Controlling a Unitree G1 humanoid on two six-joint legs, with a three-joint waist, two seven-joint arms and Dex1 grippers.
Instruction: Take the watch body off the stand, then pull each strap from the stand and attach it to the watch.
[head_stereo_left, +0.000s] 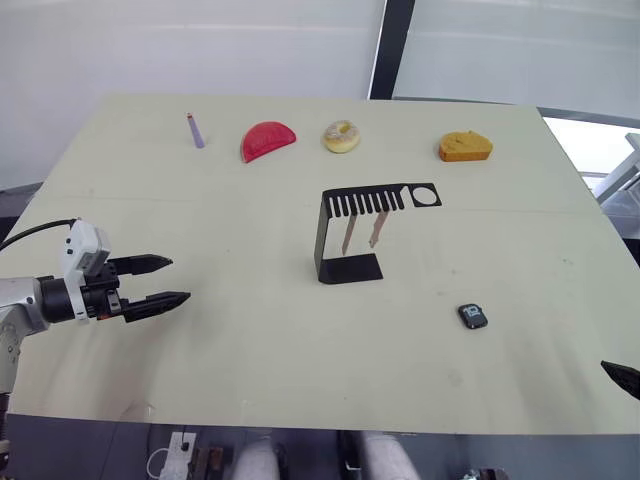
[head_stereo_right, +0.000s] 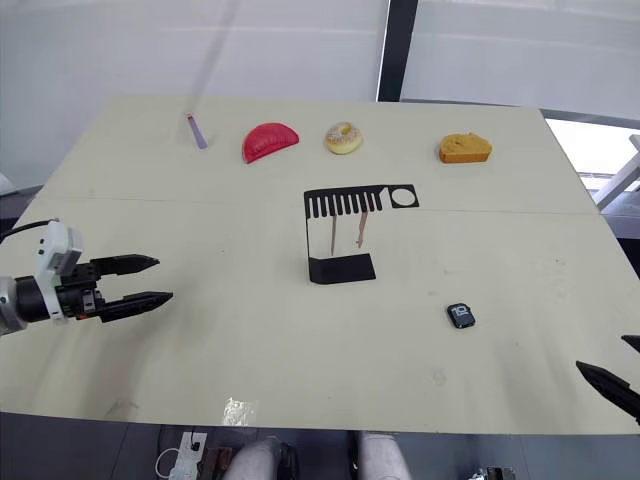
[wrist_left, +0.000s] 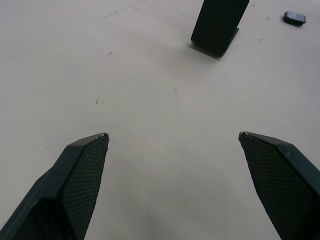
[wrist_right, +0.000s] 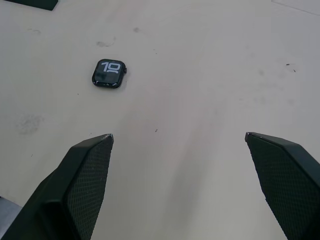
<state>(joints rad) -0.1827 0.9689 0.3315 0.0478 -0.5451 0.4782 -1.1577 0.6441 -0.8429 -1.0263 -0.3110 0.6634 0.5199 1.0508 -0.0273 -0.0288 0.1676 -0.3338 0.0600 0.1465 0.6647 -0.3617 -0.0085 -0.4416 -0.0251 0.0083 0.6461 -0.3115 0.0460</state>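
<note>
- My left gripper (head_stereo_left: 165, 282) hangs over the left part of the table (head_stereo_left: 250, 360), released, its two black fingers (wrist_left: 82, 172) spread wide with nothing between them; their inner faces carry a fine diamond-knurled grip texture and taper to blunt wedge tips.
- My right gripper (wrist_right: 178, 136) is released too, the same textured fingers held wide apart above bare table at the near right edge, grasping nothing.
- The table is a smooth, matte, pale cream sheet with faint smudges and specks.
- The watch body (head_stereo_left: 473, 316) lies flat on the table, off the stand, to the right of it and nearer to me. It is a small black rounded square with a glossy dark screen showing pale digits, and a tiny nub on one side.
- The stand (head_stereo_left: 350, 232) sits near the middle of the table: thin black bent sheet metal with a flat base, an upright back, and a top arm cut into comb-like slots that ends in a round ring hole on the right.
- The straps (head_stereo_left: 361, 233), two thin pale pink flexible strips, hang down from the comb slots side by side, over the base.
- Along the far edge, well apart from the stand, lie a small purple stick (head_stereo_left: 195, 131), a red half-round slice (head_stereo_left: 267, 140), a pale glazed doughnut (head_stereo_left: 341, 136) and an orange-brown wedge like a cake piece (head_stereo_left: 465, 147).
</note>
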